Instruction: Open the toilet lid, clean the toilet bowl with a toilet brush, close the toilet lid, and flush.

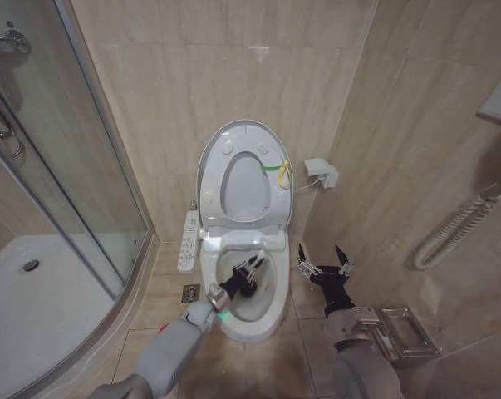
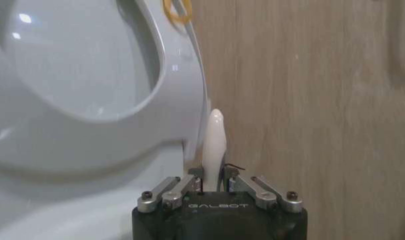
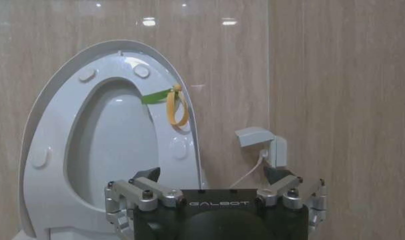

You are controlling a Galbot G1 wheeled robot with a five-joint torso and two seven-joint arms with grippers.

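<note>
While lettered "GALBOT", left gripper pinching toilet brush over toilet bowl; right gripper spread beside.

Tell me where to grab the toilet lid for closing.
Take the yellow-green strap at the toilet lid's right edge, coming from the robot's right, where the right tool hangs open. The lid stands upright near the wall, leaving little rim free, and the strap loop sticks out.

The word "GALBOT" is printed in pale capital letters on the black body of the left gripper, just behind its fingers. The same word marks the right gripper.
</note>
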